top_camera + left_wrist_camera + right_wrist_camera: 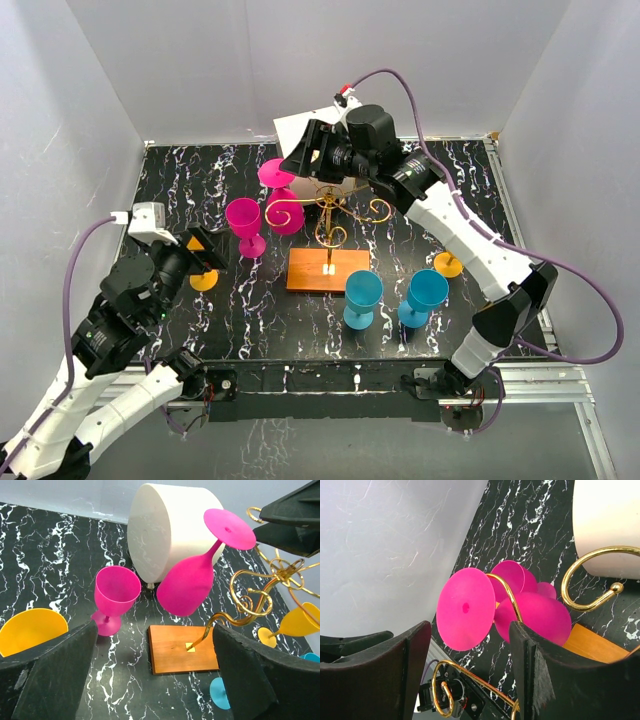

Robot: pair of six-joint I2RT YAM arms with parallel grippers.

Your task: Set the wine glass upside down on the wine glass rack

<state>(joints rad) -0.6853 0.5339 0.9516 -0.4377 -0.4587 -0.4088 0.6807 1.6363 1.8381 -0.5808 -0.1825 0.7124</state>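
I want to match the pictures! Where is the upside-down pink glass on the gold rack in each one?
Top external: pink glass upper middle, left of centre.
Left wrist: pink glass centre, foot pointing upper right.
Right wrist: pink glass centre, its round foot facing the camera.
Shared landmark: the wine glass rack it hangs on.

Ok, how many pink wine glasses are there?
2. One pink glass hangs upside down on the rack; the other stands upright left of it. The white box could hide more.
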